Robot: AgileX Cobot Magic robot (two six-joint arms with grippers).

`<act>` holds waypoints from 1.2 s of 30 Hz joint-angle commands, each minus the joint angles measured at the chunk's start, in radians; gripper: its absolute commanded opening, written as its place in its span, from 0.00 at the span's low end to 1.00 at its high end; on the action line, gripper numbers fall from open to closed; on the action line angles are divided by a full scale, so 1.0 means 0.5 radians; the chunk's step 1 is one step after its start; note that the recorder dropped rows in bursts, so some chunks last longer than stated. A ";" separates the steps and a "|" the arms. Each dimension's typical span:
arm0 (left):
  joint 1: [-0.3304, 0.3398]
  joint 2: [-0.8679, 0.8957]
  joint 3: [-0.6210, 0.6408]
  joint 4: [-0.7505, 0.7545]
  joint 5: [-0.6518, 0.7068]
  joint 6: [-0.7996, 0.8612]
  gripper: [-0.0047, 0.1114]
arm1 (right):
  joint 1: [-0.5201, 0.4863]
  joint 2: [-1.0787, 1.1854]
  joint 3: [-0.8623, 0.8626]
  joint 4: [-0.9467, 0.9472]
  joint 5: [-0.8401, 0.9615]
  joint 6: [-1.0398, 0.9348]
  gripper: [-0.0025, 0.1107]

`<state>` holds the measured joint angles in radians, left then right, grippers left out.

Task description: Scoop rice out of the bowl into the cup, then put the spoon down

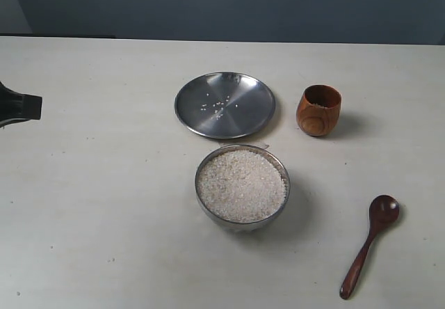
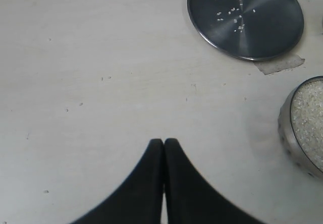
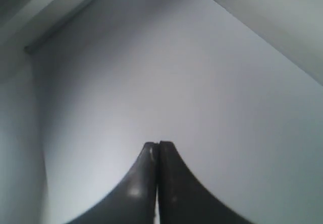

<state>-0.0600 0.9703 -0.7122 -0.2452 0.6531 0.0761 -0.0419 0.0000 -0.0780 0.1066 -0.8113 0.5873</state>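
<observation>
The steel bowl (image 1: 242,216) stands at the table's middle, filled with white rice (image 1: 241,185); its rim (image 2: 285,128) shows at the edge of the left wrist view. The wooden cup (image 1: 319,110) stands upright behind it to the right. The dark wooden spoon (image 1: 368,244) lies flat on the table at the front right, untouched. My left gripper (image 1: 31,105) is at the far left edge, shut and empty (image 2: 164,142), well away from the bowl. My right gripper (image 3: 159,145) is shut with nothing in it, faces a pale wall, and does not show in the exterior view.
A flat steel plate (image 1: 224,105) with a few stray grains lies behind the bowl, also in the left wrist view (image 2: 246,18). A bit of tape (image 2: 279,64) sticks to the table by the plate.
</observation>
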 commanded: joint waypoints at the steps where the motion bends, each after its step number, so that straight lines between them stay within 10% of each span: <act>1: -0.006 0.004 -0.010 0.006 -0.017 0.000 0.04 | 0.005 0.000 -0.248 -0.301 0.422 0.019 0.03; 13: -0.006 0.004 -0.010 0.006 -0.017 0.000 0.04 | 0.010 0.468 -0.880 -1.418 1.492 0.023 0.02; 29: -0.006 0.004 -0.010 0.006 -0.017 0.000 0.04 | 0.728 0.969 -0.906 -1.418 2.503 -0.504 0.02; 36: -0.006 0.004 -0.010 0.006 -0.017 0.000 0.04 | 0.863 1.262 -0.911 -0.820 2.936 -0.510 0.02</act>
<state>-0.0600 0.9703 -0.7122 -0.2447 0.6526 0.0761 0.3749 0.5734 -0.5267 -0.4304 0.5772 0.3428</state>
